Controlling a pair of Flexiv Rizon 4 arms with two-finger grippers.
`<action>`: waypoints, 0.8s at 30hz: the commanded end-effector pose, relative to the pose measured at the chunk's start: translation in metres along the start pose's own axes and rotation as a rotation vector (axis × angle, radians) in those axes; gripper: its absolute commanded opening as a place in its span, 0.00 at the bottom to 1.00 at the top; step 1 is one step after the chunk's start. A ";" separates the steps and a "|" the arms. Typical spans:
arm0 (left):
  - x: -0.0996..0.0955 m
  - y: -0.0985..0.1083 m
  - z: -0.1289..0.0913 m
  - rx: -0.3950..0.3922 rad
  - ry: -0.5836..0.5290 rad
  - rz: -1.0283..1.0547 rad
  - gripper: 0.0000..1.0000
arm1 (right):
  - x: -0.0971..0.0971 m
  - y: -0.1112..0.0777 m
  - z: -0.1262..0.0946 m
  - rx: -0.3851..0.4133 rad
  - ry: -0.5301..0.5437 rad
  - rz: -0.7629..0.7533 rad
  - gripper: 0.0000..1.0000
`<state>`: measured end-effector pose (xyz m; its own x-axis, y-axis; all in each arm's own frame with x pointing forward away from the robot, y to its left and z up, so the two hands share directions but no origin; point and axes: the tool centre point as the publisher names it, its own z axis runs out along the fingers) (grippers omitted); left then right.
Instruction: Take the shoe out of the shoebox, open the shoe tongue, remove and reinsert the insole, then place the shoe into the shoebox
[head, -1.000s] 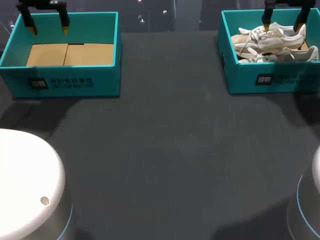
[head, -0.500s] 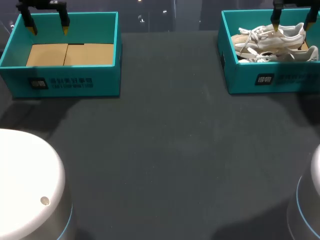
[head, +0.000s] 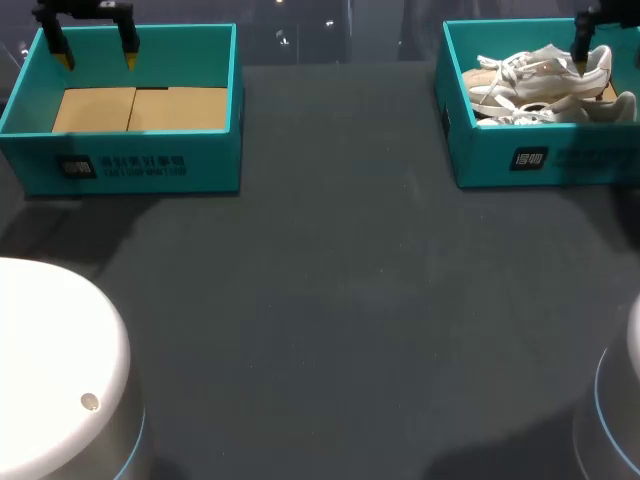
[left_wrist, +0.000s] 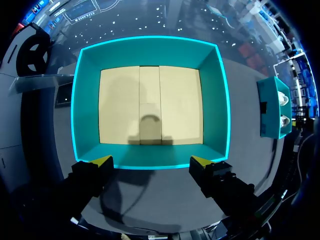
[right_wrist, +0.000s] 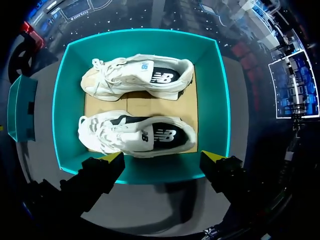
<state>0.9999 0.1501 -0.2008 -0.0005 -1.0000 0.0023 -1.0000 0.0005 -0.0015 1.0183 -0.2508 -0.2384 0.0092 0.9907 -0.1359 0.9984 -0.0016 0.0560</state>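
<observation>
1. Shoes (head: 540, 72) are sitting in the right shoebox (head: 480, 150), which is parked at the far right corner of the table (head: 330, 300).
2. They're both white and are lying side by side on the box's cardboard floor, toes pointing the same way. In the right wrist view, the near shoe (right_wrist: 137, 135) is lying just ahead of the fingertips and the far shoe (right_wrist: 137, 76) is lying right beyond it.
3. Right gripper (right_wrist: 162, 157) is hanging over that box's wall with its jaws spread wide, not touching either shoe.
4. Left gripper (left_wrist: 151, 161) is hovering over the wall of the left shoebox (left_wrist: 215, 100) at the table's far left corner. Its jaws are also standing well apart, and the box is showing a plain cardboard floor (left_wrist: 150, 105).
</observation>
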 end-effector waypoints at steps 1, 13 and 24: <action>0.000 0.000 0.000 -0.001 -0.001 0.000 1.00 | -0.011 0.004 0.016 0.006 -0.003 0.010 1.00; 0.000 0.000 0.000 -0.001 -0.001 0.000 1.00 | -0.038 0.012 0.057 0.040 -0.027 0.046 1.00; 0.000 0.000 0.000 -0.001 -0.001 0.000 1.00 | -0.051 0.013 0.080 0.072 -0.038 0.054 1.00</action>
<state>0.9998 0.1501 -0.2007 -0.0004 -1.0000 0.0023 -1.0000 0.0004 -0.0015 1.0306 -0.3094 -0.3061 0.0642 0.9822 -0.1765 0.9979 -0.0649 0.0017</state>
